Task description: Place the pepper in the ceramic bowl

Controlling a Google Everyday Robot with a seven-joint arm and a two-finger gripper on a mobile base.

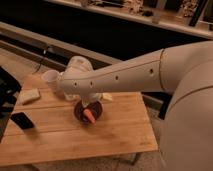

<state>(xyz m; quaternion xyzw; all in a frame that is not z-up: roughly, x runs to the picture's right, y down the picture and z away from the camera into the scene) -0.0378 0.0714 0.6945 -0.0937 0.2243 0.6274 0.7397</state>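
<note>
— Where is the pepper (89,116)?
— Lying in the ceramic bowl (80,112) on the bench (115,135), one end poking over the rim.
— And the gripper (88,101)?
— Just above the bowl; I cannot tell how its jaws stand.
— So, what is left?
— Placing looks done; only pulling clear remains.

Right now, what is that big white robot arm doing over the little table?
The robot's arm reaches over the wooden table, with its gripper just above the dark ceramic bowl. The orange pepper lies in the bowl, its tip poking over the rim. A white cup, a pale sponge-like block and a black phone-like thing sit off to the side.
</note>
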